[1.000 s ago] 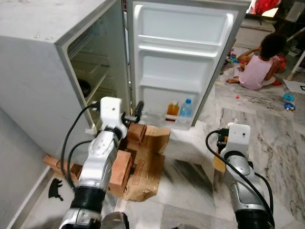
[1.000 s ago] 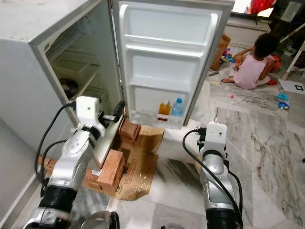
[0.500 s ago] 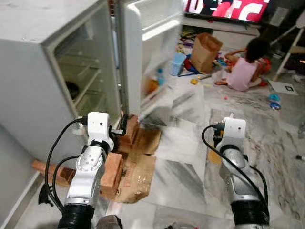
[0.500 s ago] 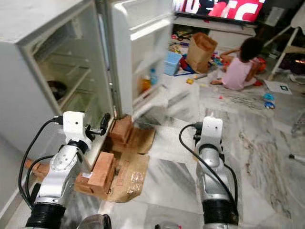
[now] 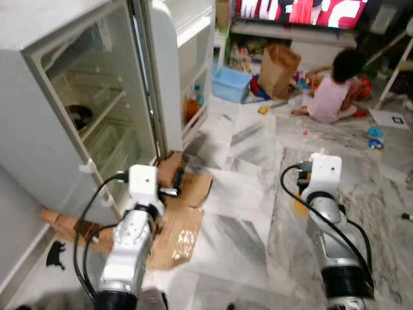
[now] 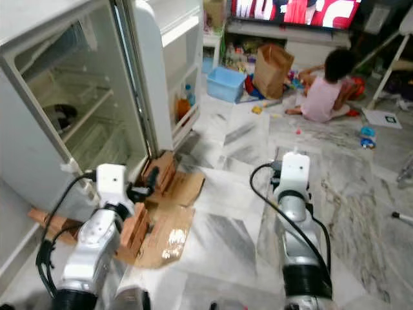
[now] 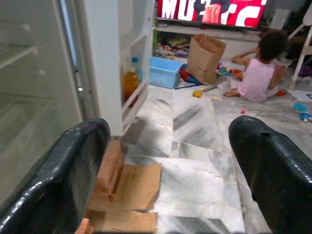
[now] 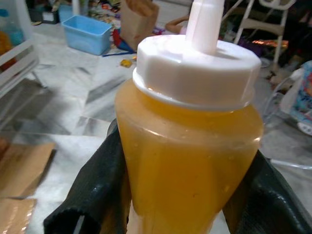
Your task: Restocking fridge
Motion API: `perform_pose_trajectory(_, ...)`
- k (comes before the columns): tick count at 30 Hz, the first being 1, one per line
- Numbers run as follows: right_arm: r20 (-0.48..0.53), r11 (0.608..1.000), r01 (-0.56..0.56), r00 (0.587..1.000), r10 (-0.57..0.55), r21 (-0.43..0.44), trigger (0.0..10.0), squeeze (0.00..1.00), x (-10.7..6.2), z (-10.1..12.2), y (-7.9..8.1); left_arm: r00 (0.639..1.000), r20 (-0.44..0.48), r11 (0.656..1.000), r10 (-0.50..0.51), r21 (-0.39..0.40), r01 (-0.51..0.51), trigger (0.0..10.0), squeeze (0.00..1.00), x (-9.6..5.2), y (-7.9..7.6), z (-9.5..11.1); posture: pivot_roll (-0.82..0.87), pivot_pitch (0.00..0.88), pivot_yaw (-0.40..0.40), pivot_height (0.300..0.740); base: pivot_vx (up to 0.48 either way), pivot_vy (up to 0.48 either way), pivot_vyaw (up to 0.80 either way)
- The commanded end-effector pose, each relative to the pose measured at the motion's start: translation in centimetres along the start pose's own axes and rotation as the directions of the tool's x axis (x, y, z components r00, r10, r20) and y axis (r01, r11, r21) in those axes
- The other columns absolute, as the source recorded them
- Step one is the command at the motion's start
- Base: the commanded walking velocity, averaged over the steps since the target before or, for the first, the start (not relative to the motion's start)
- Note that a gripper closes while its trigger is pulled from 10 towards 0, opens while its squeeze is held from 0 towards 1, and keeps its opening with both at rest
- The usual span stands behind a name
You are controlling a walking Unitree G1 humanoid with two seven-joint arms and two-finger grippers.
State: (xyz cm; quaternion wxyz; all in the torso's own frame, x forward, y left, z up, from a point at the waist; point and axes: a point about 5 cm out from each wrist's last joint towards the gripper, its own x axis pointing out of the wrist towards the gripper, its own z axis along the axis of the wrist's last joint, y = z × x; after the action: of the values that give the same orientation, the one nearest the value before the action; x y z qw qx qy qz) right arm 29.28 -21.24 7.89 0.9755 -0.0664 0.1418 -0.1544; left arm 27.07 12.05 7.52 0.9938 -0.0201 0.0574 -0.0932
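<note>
My right gripper clamps an orange bottle; my left gripper hangs apart before the open fridge.

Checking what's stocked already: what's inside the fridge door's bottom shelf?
In the fridge door, the bottom shelf holds an orange bottle and a blue-capped bottle behind it. The shelf rail hides their bases.

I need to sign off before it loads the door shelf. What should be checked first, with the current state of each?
1. Right hand holds the squeeze bottle: ok.
2. Bottle cap on: ok.
3. Left hand free and open: ok.
4. Fridge door open: ok.
5. Room on the door shelf beside the orange bottle: cannot tell.
6. Person seated on the floor, away from the fridge: ok.
</note>
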Motion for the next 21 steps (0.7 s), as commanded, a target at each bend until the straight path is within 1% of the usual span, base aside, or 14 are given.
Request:
perform_pose_trajectory(1,0.022,1.000,-0.023,0.999,0.022,0.012,10.0,0.00,0.1,0.5,0.7,0.999,0.005,0.999,0.038,0.019,-0.038,10.0,0.00,0.0,1.0,0.1,0.05,0.000,-0.046,0.740,0.000,-0.454,0.00)
perform_pose_trajectory(3,0.026,1.000,-0.027,0.999,0.026,0.016,10.0,0.00,0.1,0.6,0.8,0.999,0.006,0.999,0.044,0.022,-0.044,10.0,0.00,0.0,1.1,0.1,0.05,0.000,-0.046,0.740,0.000,-0.446,0.00)
perform_pose_trajectory(6,0.062,0.999,-0.048,0.997,0.047,0.020,10.0,0.00,0.1,1.2,1.2,0.998,0.007,0.997,0.069,0.030,-0.069,10.0,0.00,0.1,1.6,0.2,0.05,0.000,-0.046,0.740,0.304,-0.355,0.00)
perform_pose_trajectory(11,0.097,0.997,-0.079,0.992,0.078,0.007,10.0,0.00,0.0,1.9,1.8,0.997,0.008,0.995,0.080,0.057,-0.080,10.0,0.00,0.1,2.1,0.2,0.05,0.000,-0.046,0.740,0.452,0.000,0.00)
perform_pose_trajectory(21,0.114,0.994,-0.104,0.988,0.101,0.017,10.0,0.00,-0.2,2.0,2.1,0.997,0.011,0.995,0.075,0.067,-0.076,10.0,0.00,0.1,1.7,0.0,0.04,0.000,-0.045,0.740,0.458,0.000,0.00)
